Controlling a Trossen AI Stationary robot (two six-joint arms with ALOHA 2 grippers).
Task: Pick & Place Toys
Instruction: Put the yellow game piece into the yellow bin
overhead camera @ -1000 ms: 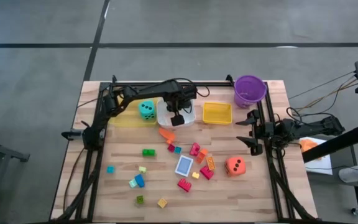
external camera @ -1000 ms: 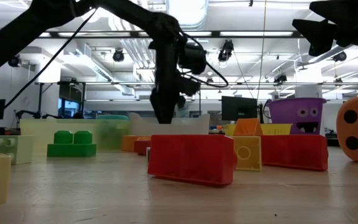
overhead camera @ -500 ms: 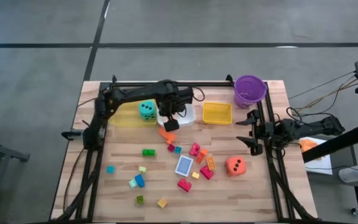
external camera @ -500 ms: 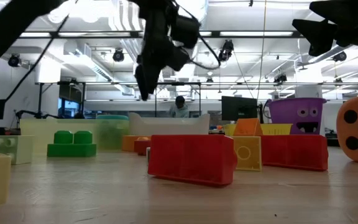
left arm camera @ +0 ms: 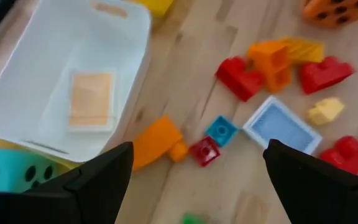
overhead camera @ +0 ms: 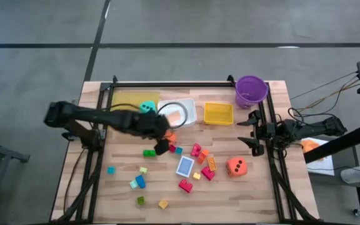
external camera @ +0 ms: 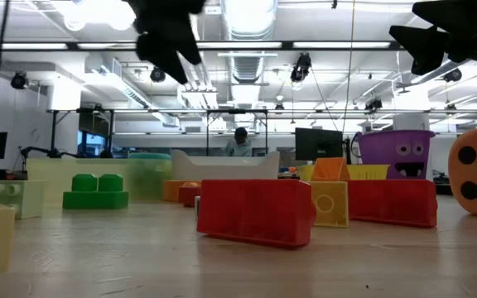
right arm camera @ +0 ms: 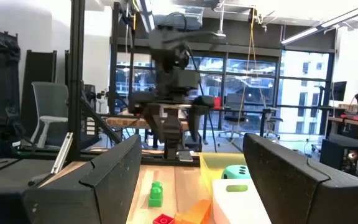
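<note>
One flat orange card [left arm camera: 91, 98] lies in the white plastic tray [left arm camera: 55, 37]; most small bright plastic blocks [overhead camera: 179, 167] remain scattered on the wooden table [overhead camera: 255, 194]. The left gripper [overhead camera: 161, 147] hovers empty, jaws apart, above them, and the right gripper [overhead camera: 254, 134] waits spread and empty at the table's edge.

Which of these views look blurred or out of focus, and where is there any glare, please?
High view: the left arm is smeared by motion, the toys stay crisp. Left wrist view: the whole picture is softly blurred, including the white tray and the blue card. Low view: the red block up close is soft, and the ceiling lights glare. Right wrist view: its own fingers are out of focus.
</note>
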